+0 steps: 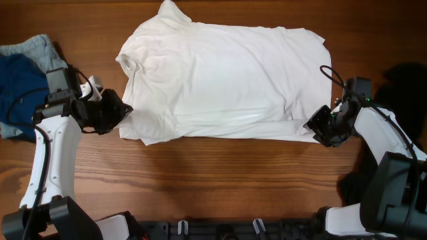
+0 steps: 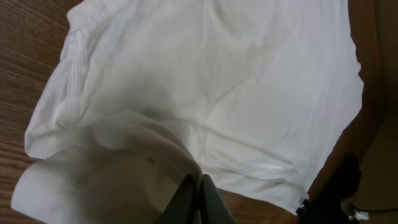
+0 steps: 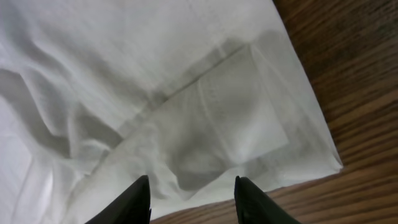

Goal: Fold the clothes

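A white T-shirt (image 1: 220,77) lies spread across the middle of the wooden table, collar to the left, its near edge doubled over. My left gripper (image 1: 123,110) is at the shirt's near left edge. In the left wrist view its fingers (image 2: 200,190) are pressed together on a raised fold of the white shirt (image 2: 205,74). My right gripper (image 1: 319,127) is at the shirt's near right corner. In the right wrist view its fingers (image 3: 193,193) are open, straddling the shirt's hem (image 3: 205,124) just above the cloth's edge.
A blue garment (image 1: 17,93) and a grey one (image 1: 37,50) lie piled at the far left edge. A black garment (image 1: 407,80) lies at the right edge, behind my right arm. Bare wood runs along the near side of the table (image 1: 220,180).
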